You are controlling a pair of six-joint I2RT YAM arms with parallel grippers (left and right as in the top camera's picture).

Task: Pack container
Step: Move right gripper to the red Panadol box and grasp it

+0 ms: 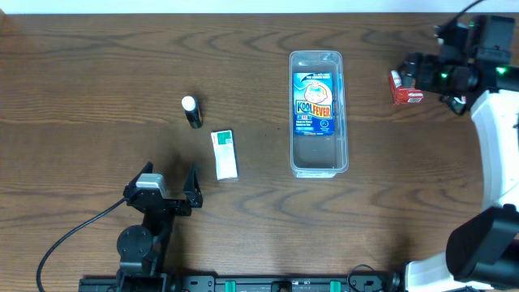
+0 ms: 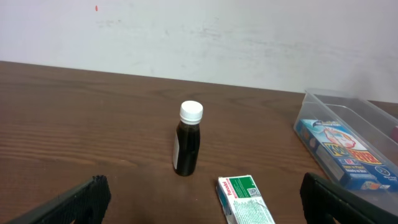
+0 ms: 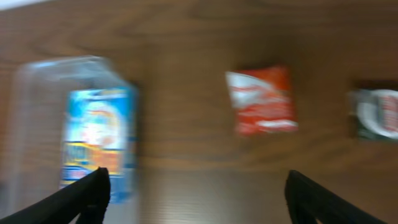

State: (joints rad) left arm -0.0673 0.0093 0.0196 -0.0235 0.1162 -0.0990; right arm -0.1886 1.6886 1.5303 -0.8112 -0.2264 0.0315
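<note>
We're mid-pack, we reckon: right claw (image 3: 197, 180), open & empty nr red-white packet (image 3: 261, 99), must grip it for clear long plastic bin (image 1: 319, 170); left claw (image 1: 169, 177) open.

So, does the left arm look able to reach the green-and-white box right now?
Probably yes: the left pincer is open, the green-and-white box lies flat just ahead of it, nothing between, and the dark bottle stands apart.

Item one, my left arm (image 1: 138, 242): black throughout, round joint housing, silver-grey block at the wrist, one black cable (image 1: 89, 219) attached. Item two, my right arm (image 1: 496, 138): white links, black joints, green lights (image 1: 444, 77). Fingers (image 2: 81, 199): matte black wedges.
</note>
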